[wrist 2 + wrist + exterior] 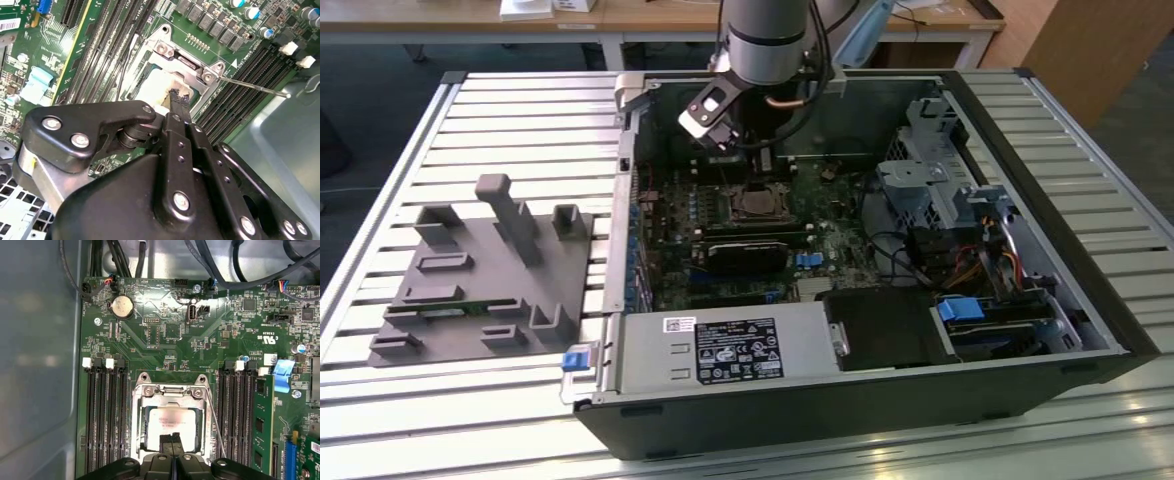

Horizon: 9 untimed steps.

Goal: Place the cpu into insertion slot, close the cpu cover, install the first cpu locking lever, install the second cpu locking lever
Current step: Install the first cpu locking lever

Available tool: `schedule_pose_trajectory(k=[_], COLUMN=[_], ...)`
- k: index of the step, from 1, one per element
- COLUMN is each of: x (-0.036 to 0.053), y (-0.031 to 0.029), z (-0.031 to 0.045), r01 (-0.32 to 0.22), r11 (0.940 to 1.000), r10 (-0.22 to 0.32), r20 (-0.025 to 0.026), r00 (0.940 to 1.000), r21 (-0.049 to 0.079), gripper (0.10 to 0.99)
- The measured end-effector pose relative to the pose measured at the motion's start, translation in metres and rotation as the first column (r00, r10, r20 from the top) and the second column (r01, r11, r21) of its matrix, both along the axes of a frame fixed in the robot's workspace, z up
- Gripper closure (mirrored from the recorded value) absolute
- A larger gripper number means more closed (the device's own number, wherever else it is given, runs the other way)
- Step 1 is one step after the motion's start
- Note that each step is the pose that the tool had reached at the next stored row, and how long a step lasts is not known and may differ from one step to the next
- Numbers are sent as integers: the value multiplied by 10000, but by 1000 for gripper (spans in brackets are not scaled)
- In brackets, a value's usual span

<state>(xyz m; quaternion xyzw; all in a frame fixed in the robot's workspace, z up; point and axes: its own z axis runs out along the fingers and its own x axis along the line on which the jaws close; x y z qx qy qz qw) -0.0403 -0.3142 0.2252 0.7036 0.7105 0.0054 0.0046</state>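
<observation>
The cpu [172, 422] lies in the insertion slot [136, 440], its silver face showing through the window of the cpu cover [170, 392], which lies down over it. My gripper [172, 441] hangs just above the cpu's near edge with its black fingertips [179, 100] pressed together and nothing between them. A thin metal locking lever [216, 427] runs along one side of the socket and angles away from it; in the second wrist view the locking lever [255, 86] sticks out over the memory slots. In the exterior view my gripper [740, 150] is above the insertion slot [757, 205].
The open computer case [1041, 200] stands on a slatted table. Long black memory slots [105, 415] flank the socket, with a green memory module [262, 420] on one side. A grey parts fixture [487, 270] stands at the exterior view's left. Cables [947, 260] and drive bays fill the case's right.
</observation>
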Motion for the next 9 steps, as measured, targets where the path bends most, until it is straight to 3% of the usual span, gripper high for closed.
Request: schedule_pose_trajectory(k=[9], x=[0], y=[0], z=[70], r01=[0], r11=[10000], r10=[0], r20=[1], r00=[10000], r21=[-2], gripper=[980])
